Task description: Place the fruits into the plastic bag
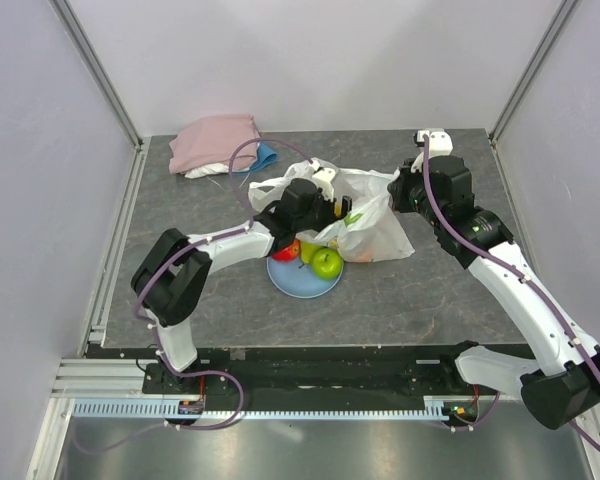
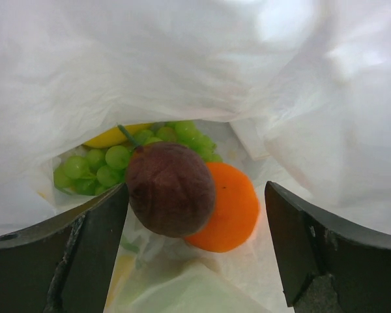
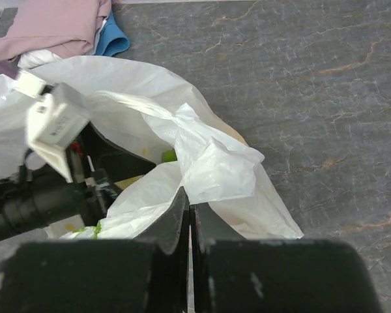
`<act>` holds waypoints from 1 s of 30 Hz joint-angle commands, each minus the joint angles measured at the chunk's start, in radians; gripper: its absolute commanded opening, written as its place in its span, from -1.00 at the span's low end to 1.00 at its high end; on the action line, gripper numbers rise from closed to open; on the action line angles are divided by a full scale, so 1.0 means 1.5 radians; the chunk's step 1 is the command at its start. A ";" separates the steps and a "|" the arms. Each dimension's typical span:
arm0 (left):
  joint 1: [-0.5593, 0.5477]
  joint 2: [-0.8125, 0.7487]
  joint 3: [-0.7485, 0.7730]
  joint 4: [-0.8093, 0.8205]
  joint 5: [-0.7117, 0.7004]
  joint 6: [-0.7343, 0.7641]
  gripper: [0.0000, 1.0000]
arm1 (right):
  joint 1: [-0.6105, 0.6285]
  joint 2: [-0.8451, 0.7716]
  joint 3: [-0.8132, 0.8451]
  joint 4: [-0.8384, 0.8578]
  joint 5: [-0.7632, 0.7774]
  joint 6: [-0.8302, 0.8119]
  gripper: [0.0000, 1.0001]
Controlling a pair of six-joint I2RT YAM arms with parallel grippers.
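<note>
The left jaws stand wide open inside the plastic bag (image 2: pixel 182 65), the dark fruit (image 2: pixel 171 189) lying seemingly loose between them against the orange (image 2: pixel 231 208), grapes (image 2: pixel 98 169) beyond; they should draw straight back so the thin film above is not caught. The right jaws are closed on the bag's rim, holding its mouth up. Near the left jaws a green apple (image 1: pixel 327 262) and a red apple (image 1: pixel 288 249) wait on the blue plate (image 1: pixel 295 285).

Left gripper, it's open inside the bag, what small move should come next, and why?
Probably back the left gripper straight out of the plastic bag: its jaws are open, the dark brown-red fruit lies loose against the orange, and a green apple waits on the plate.
</note>
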 commanded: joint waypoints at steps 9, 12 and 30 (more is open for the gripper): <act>0.000 -0.215 -0.044 0.048 0.047 0.017 0.82 | -0.004 -0.015 -0.003 0.009 0.000 0.004 -1.00; 0.000 -0.243 -0.047 0.036 0.060 0.021 0.82 | -0.005 -0.015 -0.002 0.010 -0.001 0.004 -1.00; -0.001 -0.563 -0.317 0.009 0.012 0.182 0.99 | -0.006 -0.016 0.003 0.010 -0.003 0.003 -1.00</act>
